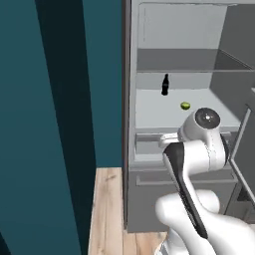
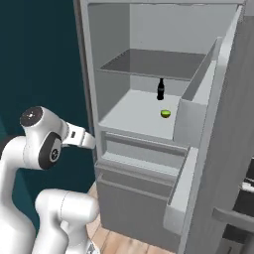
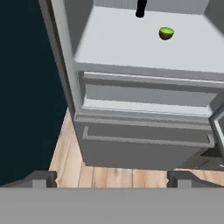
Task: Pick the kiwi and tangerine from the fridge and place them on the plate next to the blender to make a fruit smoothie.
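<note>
Kiwi [image 3: 166, 33] lies on the middle shelf [image 3: 131, 48] of the open fridge [image 3: 131, 144]; note its position near the shelf's centre. Your gripper [image 3: 111, 178] is spread wide, holds nothing and touches nothing. Observe a dark bottle [image 3: 141, 8] standing upright behind the kiwi, to its left and apart from it. Below the shelf sits a drawer [image 3: 144, 94]. The kiwi is well ahead of the gripper, higher and slightly right in the hand view.
</note>
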